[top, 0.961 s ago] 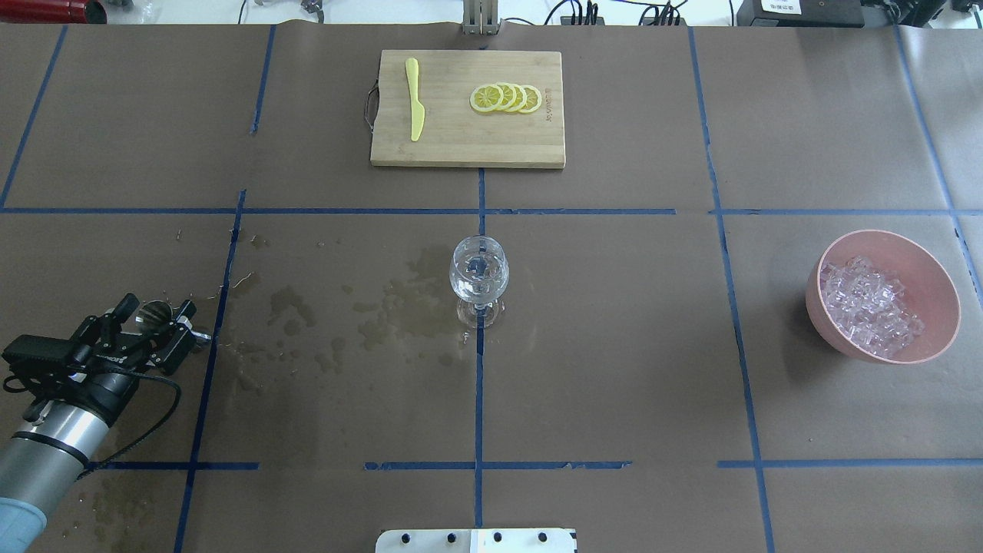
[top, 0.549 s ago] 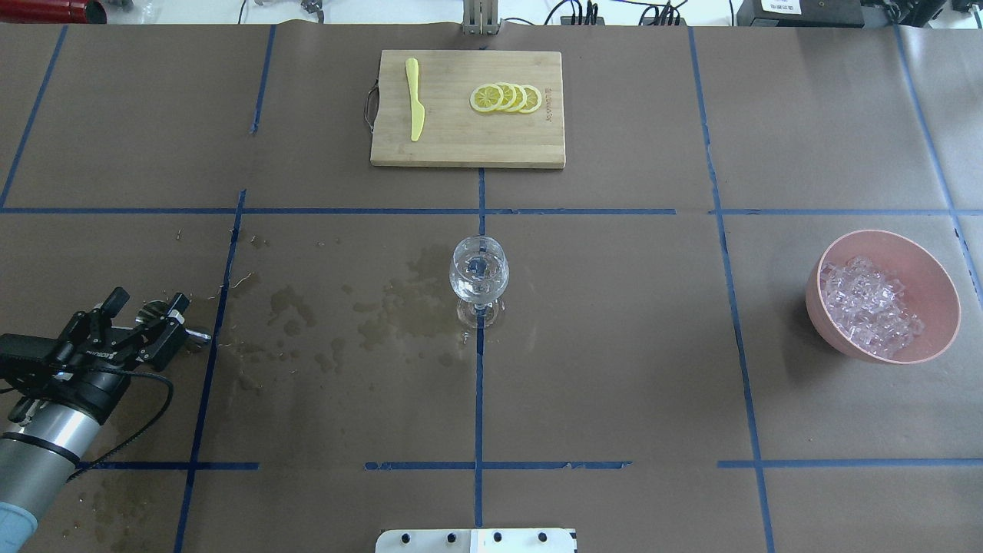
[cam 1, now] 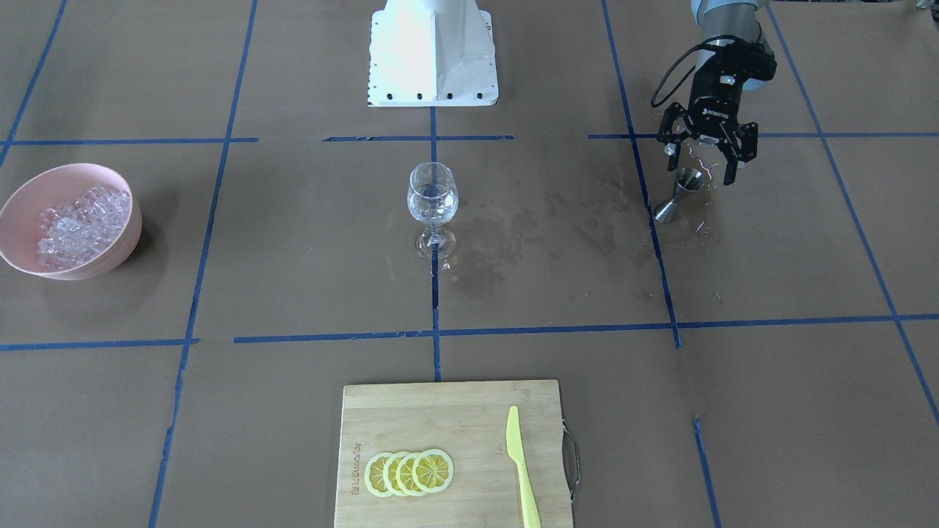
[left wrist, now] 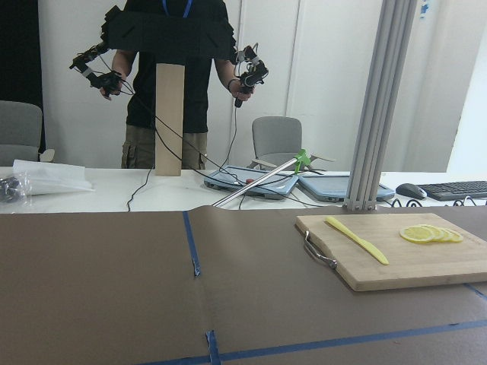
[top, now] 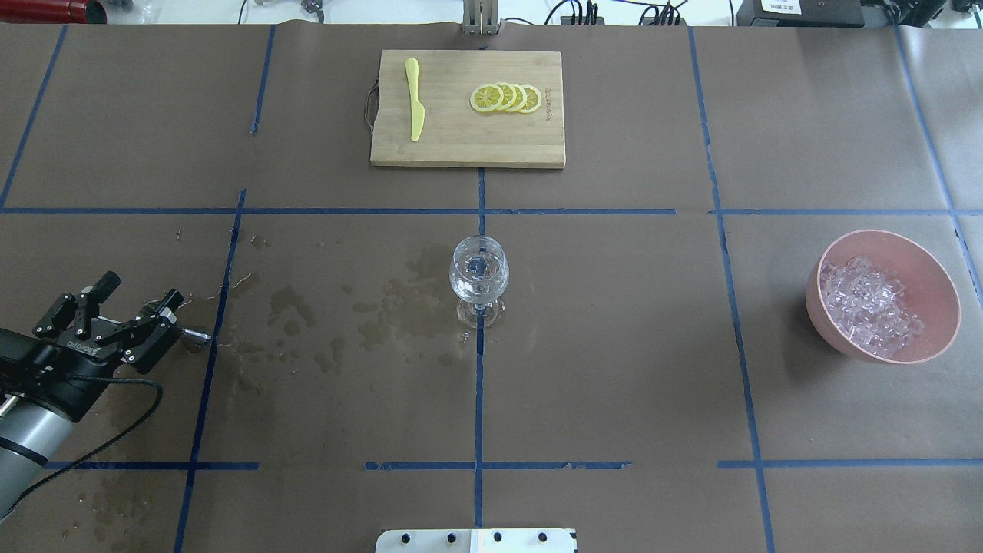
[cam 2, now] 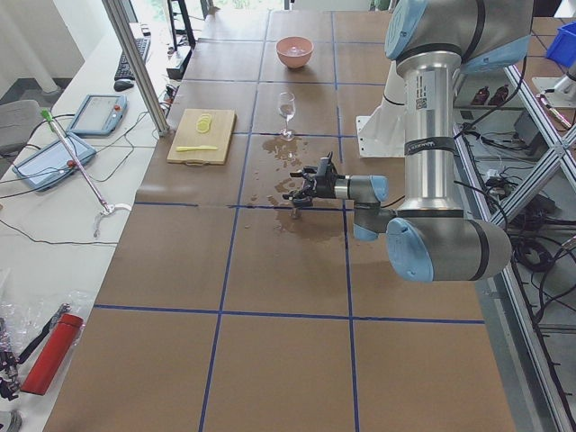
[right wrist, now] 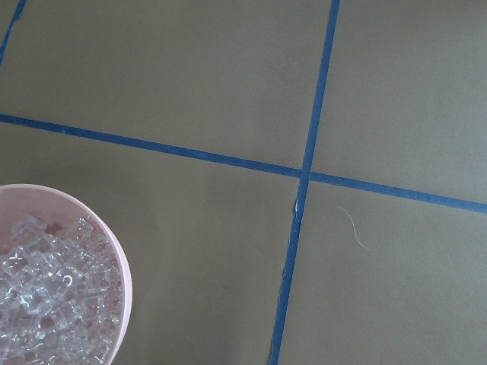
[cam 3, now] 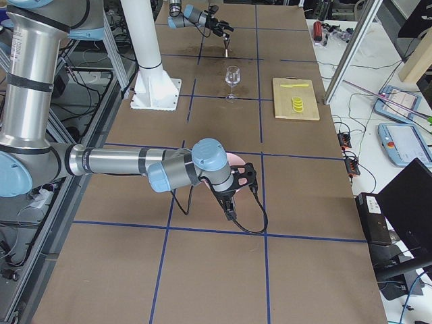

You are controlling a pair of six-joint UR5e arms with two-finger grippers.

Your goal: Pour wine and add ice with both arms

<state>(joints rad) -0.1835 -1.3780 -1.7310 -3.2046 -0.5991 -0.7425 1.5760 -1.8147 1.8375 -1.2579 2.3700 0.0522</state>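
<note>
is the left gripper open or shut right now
Open. The left gripper has its fingers spread wide in the overhead and front views, gripping nothing; the metal jigger stands free.

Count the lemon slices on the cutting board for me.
4 lemon slices. They lie in one overlapping row on the cutting board, on the half away from the yellow knife. Only the end slice nearest the knife shows whole. Another could be hidden underneath.

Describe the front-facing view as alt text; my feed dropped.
The left end effector hangs open by a steel jigger at upper right. A wine glass stands mid-table, a pink bowl of ice far left, a cutting board with lemon slices nearest the camera.
</note>
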